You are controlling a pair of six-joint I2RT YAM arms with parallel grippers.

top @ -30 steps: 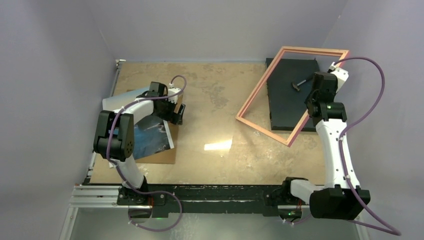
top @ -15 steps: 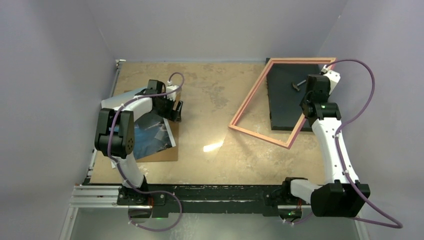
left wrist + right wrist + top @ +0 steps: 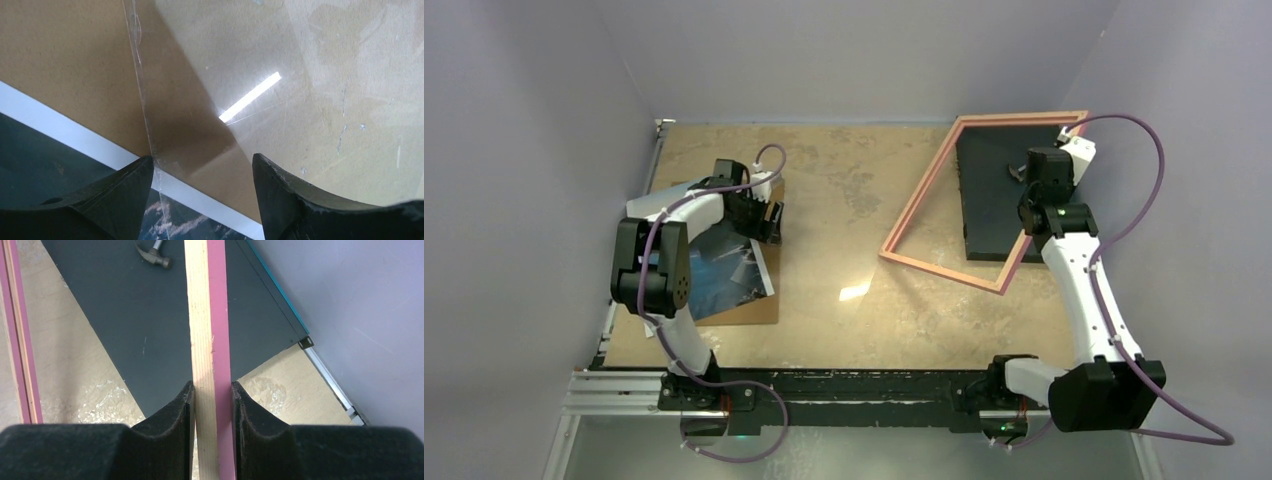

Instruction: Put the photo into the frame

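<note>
— Right gripper (image 3: 212,387) clamped on the frame (image 3: 210,315) rim, tilted over the mat (image 3: 125,325). Why?
— Likely for loading. Left gripper (image 3: 201,160) gaping above the photo (image 3: 724,265), flat on its board (image 3: 757,310), far left.

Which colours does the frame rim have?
The frame rim is pink beside pale wood, best seen in the right wrist view.

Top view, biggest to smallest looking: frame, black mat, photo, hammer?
1. Pink-rimmed rectangular frame, though held up nearer the camera.
2-3. Black rectangular mat and dark-blue sky photo: unsure, left arm covers the photo partly.
4. Small metal hammer.
</note>
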